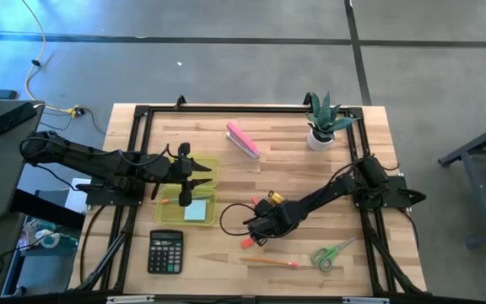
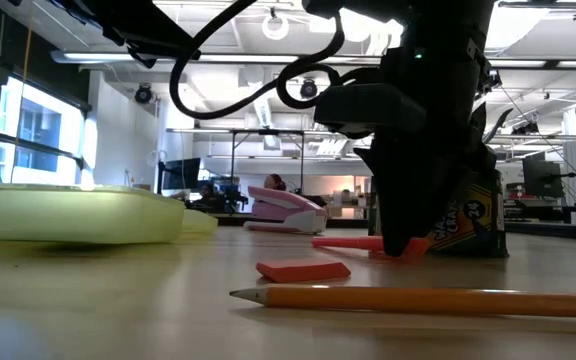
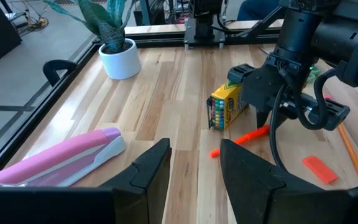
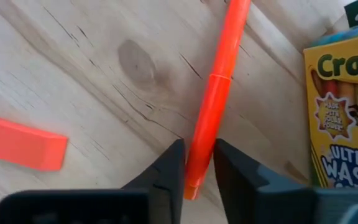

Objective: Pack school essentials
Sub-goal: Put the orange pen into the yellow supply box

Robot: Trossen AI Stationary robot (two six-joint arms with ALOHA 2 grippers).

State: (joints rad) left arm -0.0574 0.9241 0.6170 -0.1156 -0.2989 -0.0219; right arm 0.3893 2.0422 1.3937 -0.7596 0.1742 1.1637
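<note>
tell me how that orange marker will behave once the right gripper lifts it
The orange marker looks like a stiff, round, smooth plastic barrel, so it probably won't bend. The right gripper pinches it near one end, so the long free end may droop or swivel. If dropped on the table, it would likely roll.

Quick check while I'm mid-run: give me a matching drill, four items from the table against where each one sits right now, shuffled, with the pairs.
Items
1. red-orange marker
2. light-blue note pad
3. crayon box
4. green-handled scissors

Places
A. standing upright beside the marker
B. lying flat by the table's near right edge
C. between the right gripper's fingers, on the wood
D. inside the yellow-green tray

Pairs: 1-C, 2-D, 3-A, 4-B
</note>
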